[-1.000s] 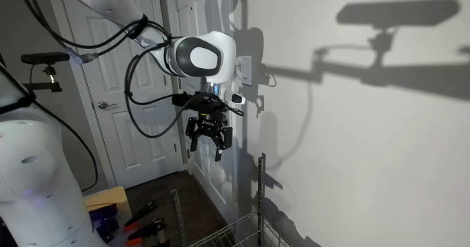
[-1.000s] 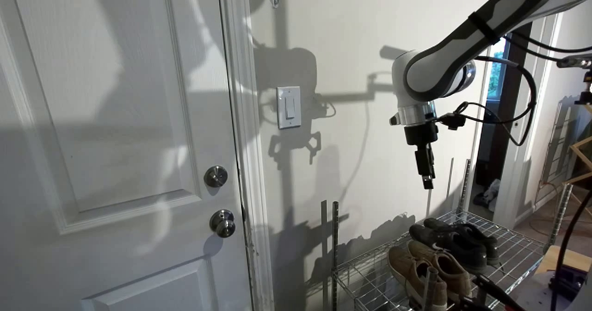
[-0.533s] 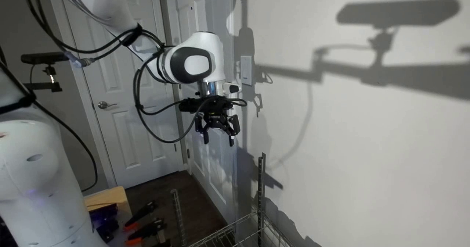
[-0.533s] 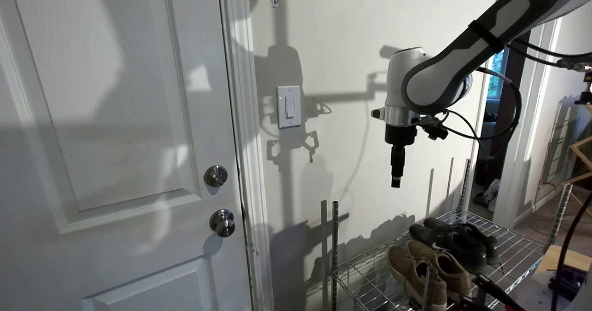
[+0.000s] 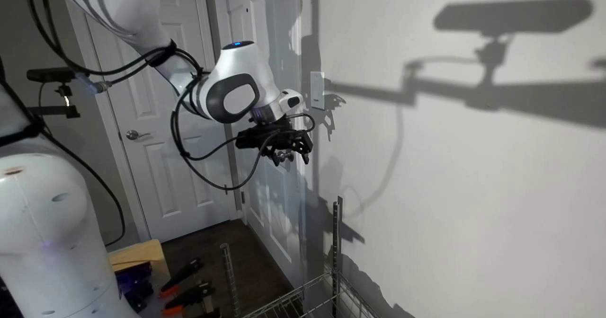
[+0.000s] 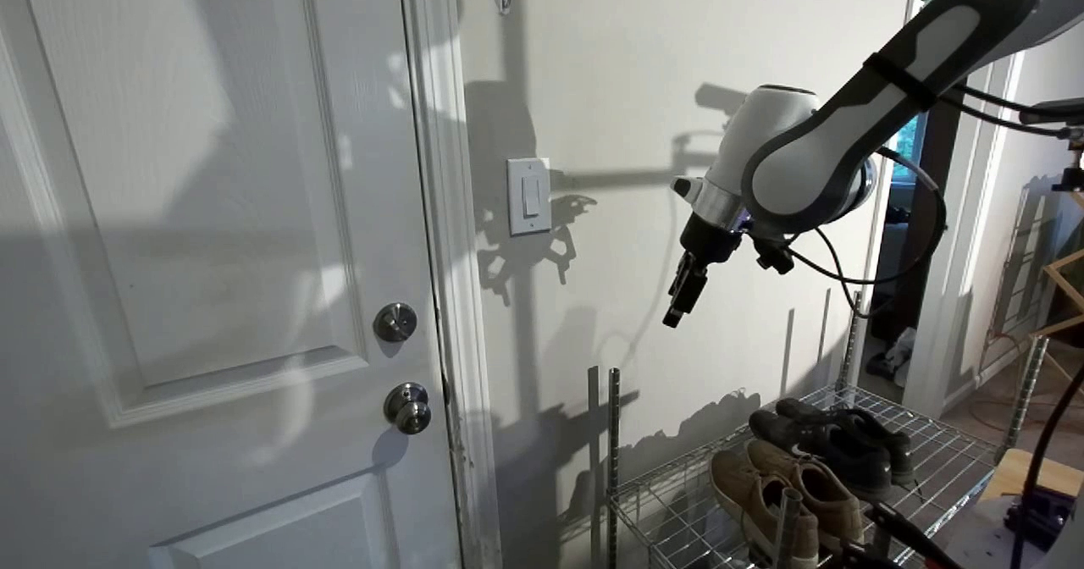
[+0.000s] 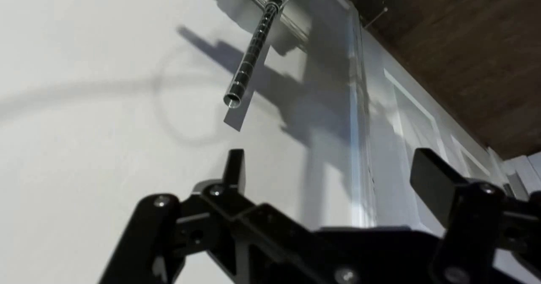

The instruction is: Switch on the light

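A white light switch plate with one rocker (image 6: pixel 531 196) is on the wall beside the door frame. The switch plate also shows in an exterior view (image 5: pixel 317 90). My black gripper (image 5: pixel 291 161) is open and empty, away from the switch, its fingertips lower than the plate. In an exterior view the gripper (image 6: pixel 671 321) tilts, its fingers pointing down and toward the door side. In the wrist view the open fingers (image 7: pixel 331 161) have nothing between them, with wall and door frame behind. The switch is out of the wrist view.
A wire shelf (image 6: pixel 677 510) with upright posts stands below against the wall and bears brown shoes (image 6: pixel 783 493) and black shoes (image 6: pixel 834 442). A post (image 7: pixel 251 55) shows in the wrist view. The white door (image 6: pixel 237 213) has a knob (image 6: pixel 409 408) and a deadbolt (image 6: pixel 395 322).
My gripper has moved toward the door side and tilted from pointing straight down to slanting forward. Its tips have risen. It has stayed open. The switch looks unchanged.
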`<state>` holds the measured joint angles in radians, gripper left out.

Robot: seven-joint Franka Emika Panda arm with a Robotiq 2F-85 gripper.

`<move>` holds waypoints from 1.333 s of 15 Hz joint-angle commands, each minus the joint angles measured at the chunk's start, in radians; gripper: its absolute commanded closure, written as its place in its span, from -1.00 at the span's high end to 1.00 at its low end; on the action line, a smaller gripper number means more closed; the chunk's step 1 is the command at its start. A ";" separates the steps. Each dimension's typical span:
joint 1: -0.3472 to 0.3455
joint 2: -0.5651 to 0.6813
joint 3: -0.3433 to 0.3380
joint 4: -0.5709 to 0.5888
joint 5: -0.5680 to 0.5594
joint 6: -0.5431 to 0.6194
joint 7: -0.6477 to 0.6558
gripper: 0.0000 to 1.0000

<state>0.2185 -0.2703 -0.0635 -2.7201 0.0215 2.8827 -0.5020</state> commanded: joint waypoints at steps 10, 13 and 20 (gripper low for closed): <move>0.167 -0.027 -0.117 -0.009 0.189 0.082 -0.040 1.00; 0.208 -0.020 -0.134 -0.014 0.210 0.155 -0.083 1.00; 0.720 -0.038 -0.432 -0.010 0.272 0.557 -0.066 -0.06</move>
<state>0.7437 -0.2888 -0.3611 -2.7250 0.3102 3.3096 -0.5877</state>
